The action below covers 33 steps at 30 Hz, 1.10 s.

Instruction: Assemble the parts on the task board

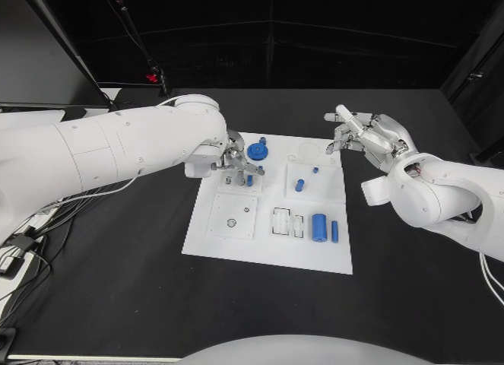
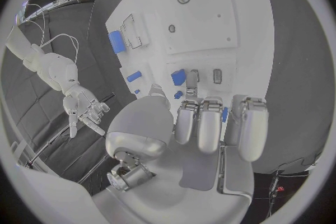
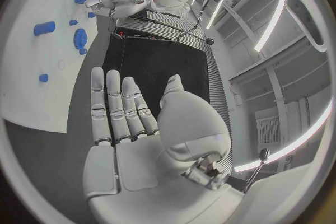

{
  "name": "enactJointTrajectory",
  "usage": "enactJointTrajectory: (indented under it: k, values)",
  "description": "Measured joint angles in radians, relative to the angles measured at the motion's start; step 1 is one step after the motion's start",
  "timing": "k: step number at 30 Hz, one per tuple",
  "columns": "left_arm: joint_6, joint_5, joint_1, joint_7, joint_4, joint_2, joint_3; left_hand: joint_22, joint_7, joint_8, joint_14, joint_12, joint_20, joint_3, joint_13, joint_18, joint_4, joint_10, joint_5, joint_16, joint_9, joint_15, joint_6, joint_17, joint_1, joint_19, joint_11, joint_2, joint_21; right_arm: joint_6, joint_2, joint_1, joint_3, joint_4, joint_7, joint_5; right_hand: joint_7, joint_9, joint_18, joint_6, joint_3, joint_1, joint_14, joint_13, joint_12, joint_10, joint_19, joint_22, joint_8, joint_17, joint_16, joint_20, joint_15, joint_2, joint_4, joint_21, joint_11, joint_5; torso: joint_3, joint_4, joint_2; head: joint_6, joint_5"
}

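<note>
Left hand [image 1: 236, 161] lowered over the task board's [image 1: 236, 247] far left corner, fingers curled round a small blue part [image 1: 248, 180] to seat it; right hand [image 1: 367, 137] empty, fingers spread, parked off the board's far right corner.

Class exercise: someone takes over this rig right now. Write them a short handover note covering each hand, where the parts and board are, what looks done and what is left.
Left hand: over the far left part of the task board, fingers down around a small blue part; whether it grips it cannot be told.
Right hand: raised beside the board's far right corner, fingers apart, holding nothing.
Parts: blue gear near the far edge; small blue peg in the middle; large blue cylinder and thin blue pin lying at the near right.
Done: nothing clearly finished.
Left: the loose parts still need seating.
</note>
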Motion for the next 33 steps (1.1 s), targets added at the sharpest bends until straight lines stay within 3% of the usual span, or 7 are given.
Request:
enactJointTrajectory:
  k: [14, 33]
  values:
    - [0.002, -0.001, -0.009, -0.013, -0.025, 0.015, 0.0, 0.0, 0.0, -0.023, 0.0, 0.0, -0.007, 0.014, 0.0, 0.0, 0.0, 0.0, 0.03, 0.0, 0.021, 0.0, 0.007, 0.0, 0.062, 0.0, 0.0, 0.017, 0.0, -0.004, 0.0, 0.0, 0.0, 0.002, -0.005, 0.0, -0.003, 0.0, 0.0, -0.003, 0.0, 0.004, -0.004, -0.009, 0.0, -0.004, 0.0, -0.002, 0.007, -0.008, 0.0, 0.0, -0.004, 0.004, 0.0, 0.0, 0.004, 0.004, -0.0003, 0.0012, 0.0, -0.004, 0.002]
    - [0.027, -0.002, -0.025, -0.009, -0.045, 0.033, 0.001, 0.0, -0.006, -0.036, 0.0, 0.002, -0.007, 0.017, 0.003, 0.0, 0.003, 0.0, 0.04, 0.0, 0.032, 0.0, 0.013, 0.0, 0.078, 0.0, 0.0, 0.033, 0.0, -0.009, 0.004, 0.0, 0.0, -0.008, -0.021, 0.0, 0.004, 0.0, 0.0, -0.01, 0.0, 0.012, -0.007, -0.02, 0.004, -0.004, 0.0, -0.004, 0.012, -0.019, 0.004, 0.0, 0.0, 0.012, 0.0, -0.004, 0.004, 0.009, -0.0008, 0.0012, 0.0, -0.012, -0.011]
